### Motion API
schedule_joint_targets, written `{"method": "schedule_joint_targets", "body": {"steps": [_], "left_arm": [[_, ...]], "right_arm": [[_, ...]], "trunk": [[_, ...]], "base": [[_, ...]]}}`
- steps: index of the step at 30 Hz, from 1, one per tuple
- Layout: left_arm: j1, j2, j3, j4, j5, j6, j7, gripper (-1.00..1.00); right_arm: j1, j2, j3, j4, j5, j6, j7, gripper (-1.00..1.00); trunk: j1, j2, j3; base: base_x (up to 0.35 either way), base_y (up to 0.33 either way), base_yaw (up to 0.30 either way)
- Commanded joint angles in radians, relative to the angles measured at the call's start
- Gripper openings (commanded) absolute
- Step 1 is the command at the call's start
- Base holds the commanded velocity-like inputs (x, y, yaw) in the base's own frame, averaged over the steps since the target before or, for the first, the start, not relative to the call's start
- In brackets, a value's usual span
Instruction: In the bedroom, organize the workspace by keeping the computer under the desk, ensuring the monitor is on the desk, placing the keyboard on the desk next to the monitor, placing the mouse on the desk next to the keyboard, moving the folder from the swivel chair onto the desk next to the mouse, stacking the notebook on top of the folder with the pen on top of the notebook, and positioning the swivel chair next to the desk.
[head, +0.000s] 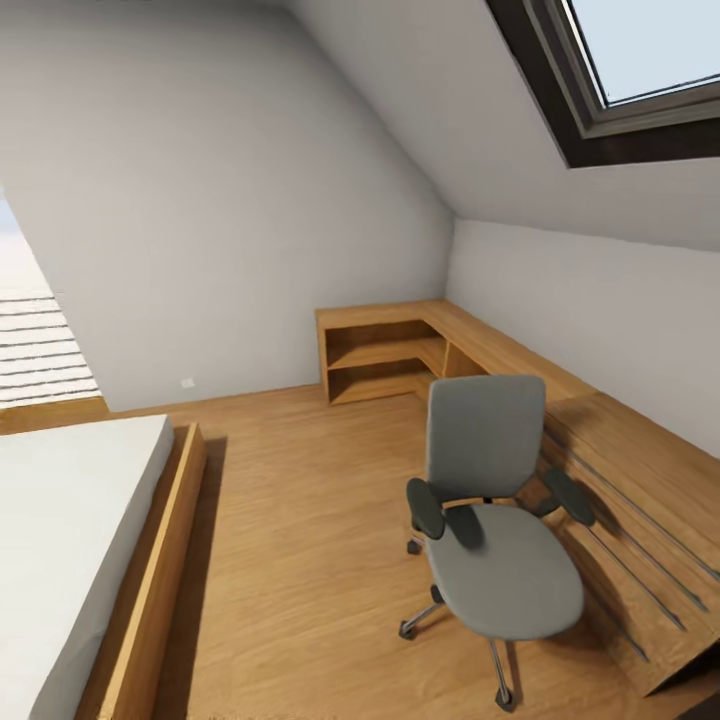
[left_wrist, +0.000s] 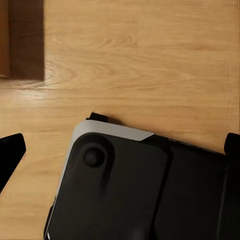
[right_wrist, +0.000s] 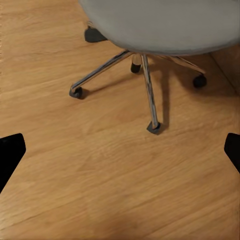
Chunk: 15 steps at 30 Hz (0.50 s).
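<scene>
The swivel chair (head: 495, 520) stands on the wooden floor (head: 300, 520) toward the right of the head view, its grey seat bare and its tall back turned toward a low wooden chest (head: 640, 520) with long drawer lines along the right wall. Its black armrests flank the seat, and the chrome star base spreads out beneath. Farther back, a wooden corner shelf unit (head: 385, 355) sits against the sloped white wall. At the left lies a bed (head: 70, 540) with a pale mattress in a wooden frame, and a skylight (head: 640, 60) is set into the sloped ceiling at the upper right.

In the right wrist view, the right pincer (right_wrist: 120, 150) hangs over bare floor with its two dark fingertips (right_wrist: 10, 150) wide apart at the picture's edges, holding nothing. The chair's seat and chrome legs with their castors lie just beyond it.

In the left wrist view, the left pincer (left_wrist: 120, 150) is likewise spread wide and empty above the floor, with the robot's own black and white base (left_wrist: 140, 190) below it.
</scene>
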Motion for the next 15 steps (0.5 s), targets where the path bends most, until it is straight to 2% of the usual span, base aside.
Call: {"method": "schedule_joint_targets", "body": {"steps": [1,4,5,15], "left_arm": [[-0.001,0.0,-0.008,0.002,0.005,-0.026,0.007,1.0],[-0.001,0.002,-0.008,0.009,0.007,-0.12,0.009,1.0],[-0.001,0.002,-0.008,0.01,0.007,-0.131,0.011,1.0],[-0.001,0.001,-0.014,0.057,0.006,-0.148,0.015,1.0]], "right_arm": [[-0.001,0.0,0.009,0.002,-0.003,-0.004,-0.009,1.0],[0.0,-0.004,0.009,0.012,-0.011,-0.015,-0.009,1.0],[0.001,-0.005,0.009,0.013,-0.011,-0.016,-0.009,1.0],[0.002,-0.006,0.009,0.015,-0.011,-0.018,-0.008,1.0]], "trunk": [[0.001,-0.002,-0.003],[0.001,-0.002,-0.004],[0.001,-0.002,-0.005],[0.001,-0.002,-0.009]], "base": [[0.0,0.0,0.264],[0.0,0.0,0.264],[0.0,0.0,0.265],[0.0,0.0,0.265]]}}
